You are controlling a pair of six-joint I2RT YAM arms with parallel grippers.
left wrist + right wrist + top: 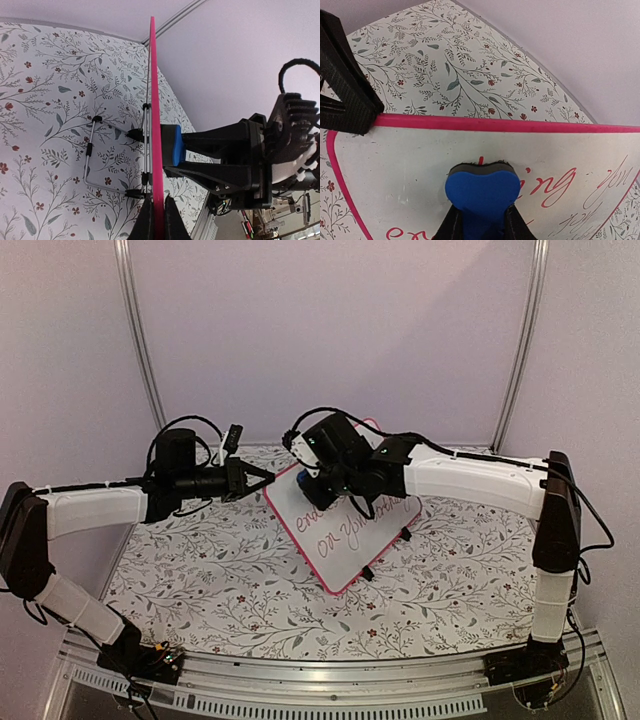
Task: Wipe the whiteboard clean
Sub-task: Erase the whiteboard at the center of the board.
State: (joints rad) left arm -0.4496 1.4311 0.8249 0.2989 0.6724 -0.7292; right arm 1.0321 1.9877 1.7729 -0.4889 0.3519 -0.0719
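The whiteboard [345, 552] with a pink-red frame stands tilted on the table and bears red and grey handwriting. My left gripper [266, 476] is shut on its left frame edge; in the left wrist view the fingers [146, 222] pinch the pink frame [155, 100], seen edge-on. My right gripper [322, 478] is shut on a blue eraser [303, 480] and presses it against the board's upper face. In the right wrist view the eraser [481, 192] sits on the white surface [405, 170] just below the top frame, over red letters. It also shows in the left wrist view [176, 145].
The table has a floral cover [220, 570]. A wire stand [89, 160] with black clip feet props the board from behind. Purple walls with metal rails [140, 340] close the back. The left gripper's finger [345, 95] shows at the board's corner.
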